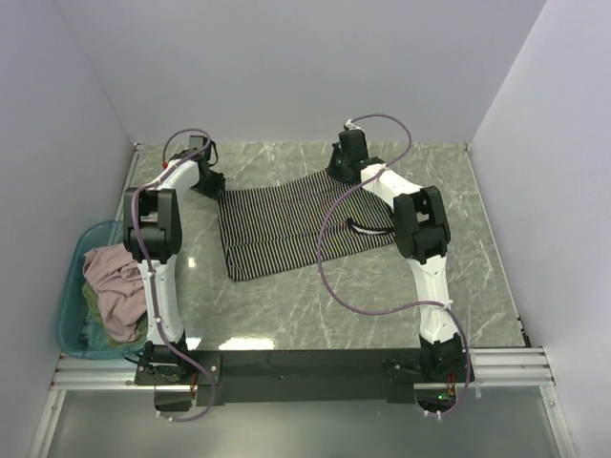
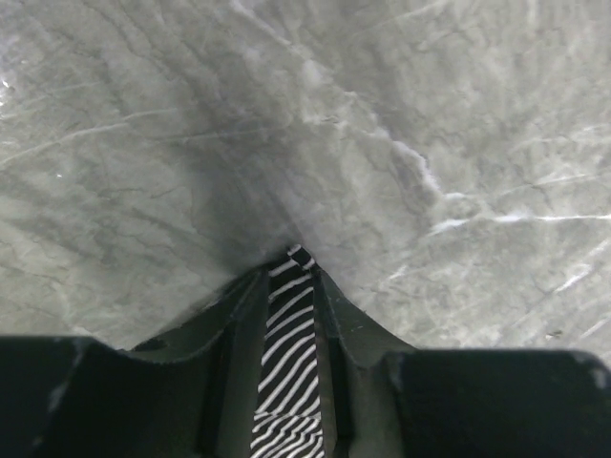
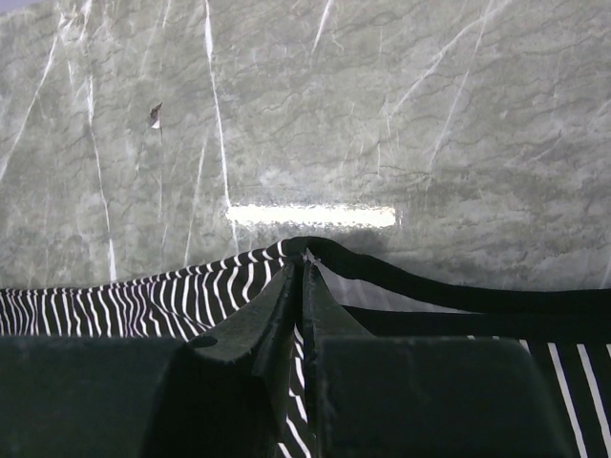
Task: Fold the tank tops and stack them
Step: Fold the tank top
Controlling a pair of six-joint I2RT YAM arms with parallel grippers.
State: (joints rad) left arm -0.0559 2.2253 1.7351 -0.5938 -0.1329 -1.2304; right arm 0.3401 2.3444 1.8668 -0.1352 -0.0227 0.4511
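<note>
The black-and-white striped tank top (image 1: 286, 221) lies spread on the marble table, stretched between both arms at the far side. My left gripper (image 1: 212, 183) is closing on its far left corner; the left wrist view shows striped cloth (image 2: 286, 353) between the fingers (image 2: 241, 324). My right gripper (image 1: 342, 170) is shut on the far right edge; the right wrist view shows the dark-edged strap (image 3: 430, 286) and stripes (image 3: 143, 301) held at the fingertips (image 3: 286, 296). A dusty pink top (image 1: 113, 279) and a pale green one (image 1: 88, 298) lie in the teal tub.
The teal plastic tub (image 1: 69, 286) stands at the table's left edge beside the left arm. Grey walls close in the back and both sides. The right arm's cable (image 1: 329, 258) loops over the striped top's right part.
</note>
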